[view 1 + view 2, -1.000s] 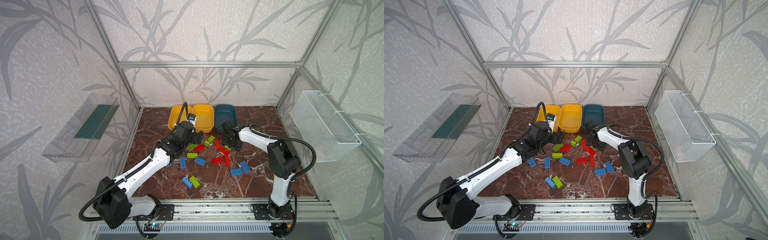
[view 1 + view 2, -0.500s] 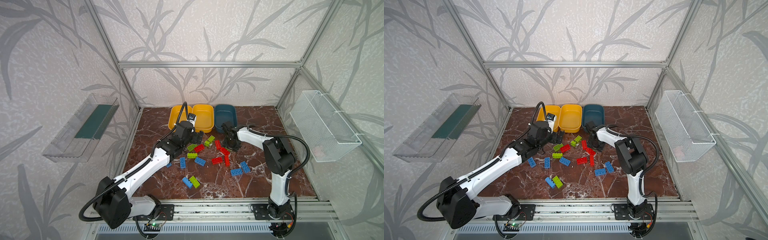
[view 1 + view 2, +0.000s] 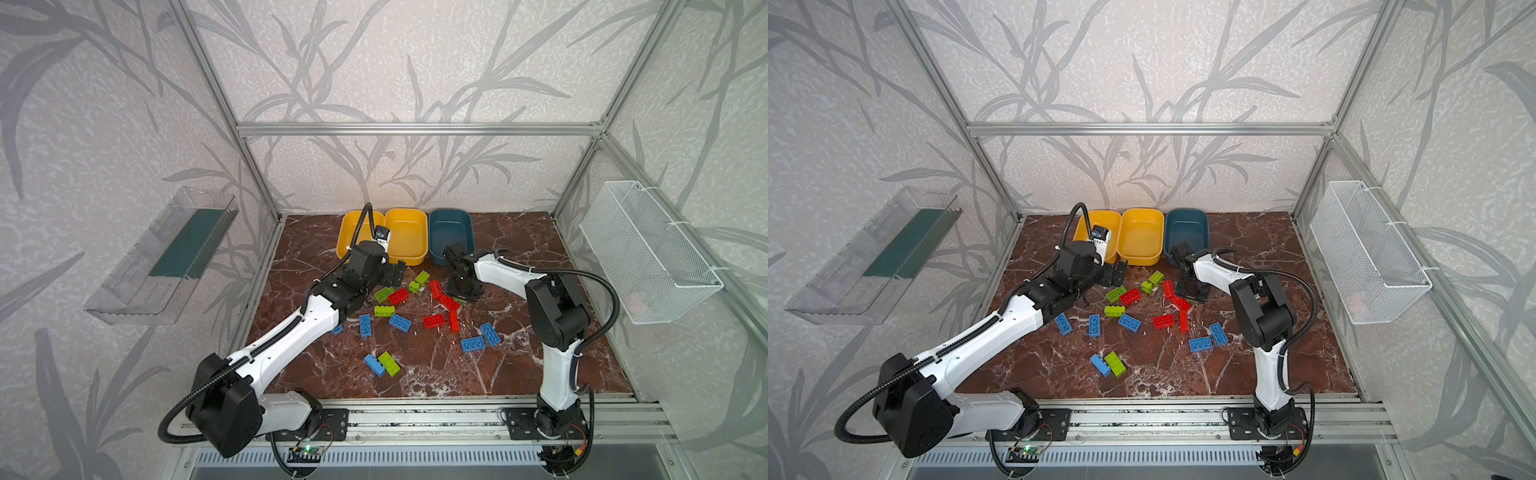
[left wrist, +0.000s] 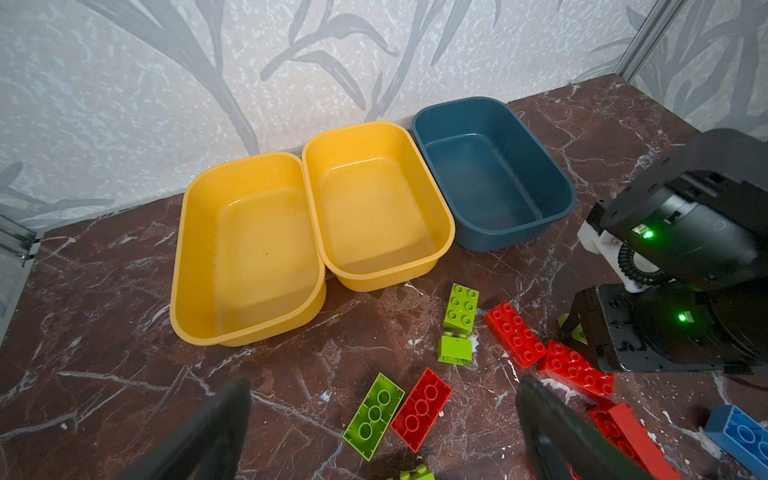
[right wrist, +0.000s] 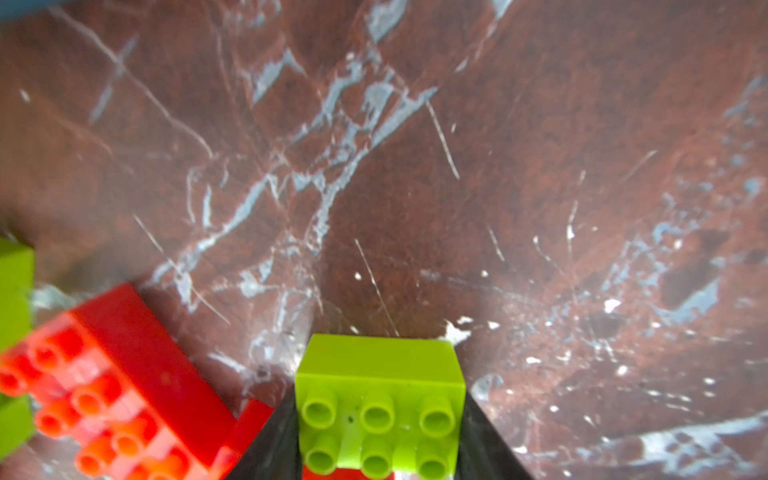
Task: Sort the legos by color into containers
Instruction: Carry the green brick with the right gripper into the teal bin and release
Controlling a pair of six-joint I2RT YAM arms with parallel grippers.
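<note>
On the marble table [image 3: 519,374], at the right edge of the scattered blue, red and green bricks [image 3: 400,323], the right claw [image 3: 462,291] pinches a lime green brick [image 5: 378,374] by its sides. The brick sits studs up, two rows of three, beside a red brick [image 5: 124,374]. The left claw [image 3: 395,272] hangs spread wide, gripping nothing. Two yellow tubs [image 4: 249,249] and a teal tub [image 4: 490,178] stand side by side along the far wall.

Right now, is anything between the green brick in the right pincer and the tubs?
Toward the teal tub, nothing visible: bare floor lies between it and the lime green brick in the right pincer. Toward the yellow tubs, the open left pincer stands just in front.
</note>
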